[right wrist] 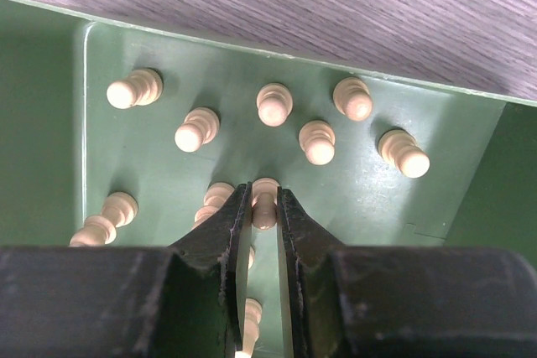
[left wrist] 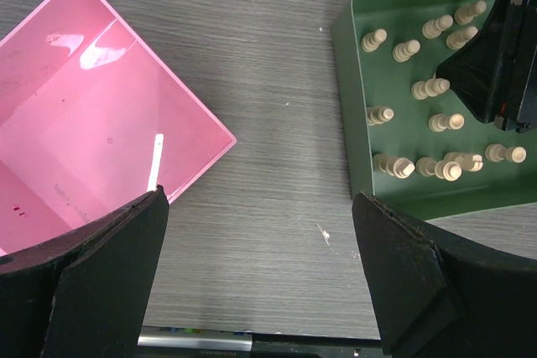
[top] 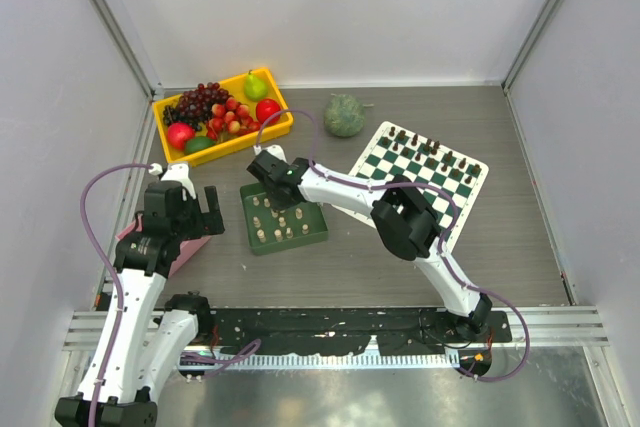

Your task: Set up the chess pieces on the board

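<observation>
- Grey table (top: 340,272): green tray (top: 285,248) at centre, board (top: 400,169) at 2 o'clock.
- Right gripper (right wrist: 264,192) pinches one cream chess piece (right wrist: 265,207) inside tray.
- Left gripper (left wrist: 260,199) spread wide at 9 o'clock.

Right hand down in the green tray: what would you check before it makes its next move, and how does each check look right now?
1. Right hand shut on one cream wooden chess piece: ok.
2. Neighbouring cream pieces clear of its fingers: cannot tell; one sits partly hidden beside a finger.
3. Plain green square tray lying flat: ok.
4. Left hand open and off to the side: ok.
5. Near rows of the green-and-white checkered board free, dark pieces only on the far rows: ok where the right arm does not cover it.
</observation>
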Robot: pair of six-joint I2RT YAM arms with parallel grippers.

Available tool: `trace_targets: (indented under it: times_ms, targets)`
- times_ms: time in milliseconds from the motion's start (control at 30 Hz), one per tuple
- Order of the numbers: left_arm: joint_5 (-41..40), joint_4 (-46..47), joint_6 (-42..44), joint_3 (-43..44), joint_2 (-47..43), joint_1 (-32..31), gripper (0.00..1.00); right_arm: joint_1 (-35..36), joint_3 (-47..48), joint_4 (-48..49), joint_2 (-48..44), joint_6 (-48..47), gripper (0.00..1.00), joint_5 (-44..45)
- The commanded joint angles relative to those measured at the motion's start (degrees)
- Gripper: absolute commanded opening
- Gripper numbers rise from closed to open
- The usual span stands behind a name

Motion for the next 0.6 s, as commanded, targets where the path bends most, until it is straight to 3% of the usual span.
trace_targets:
  times_ms: [0, 567]
  targets:
    - [1.32, 1.03, 0.81, 0.93, 0.07, 0.24, 1.0, 0.35, 2.09, -0.47, -1.2, -0.55, 0.21, 2.72]
    - [1.23, 0.94, 0.81, 0.93, 0.07, 0.16, 1.0, 0.35, -0.55, -0.47, -8.49, -1.07, 0.21, 2.54]
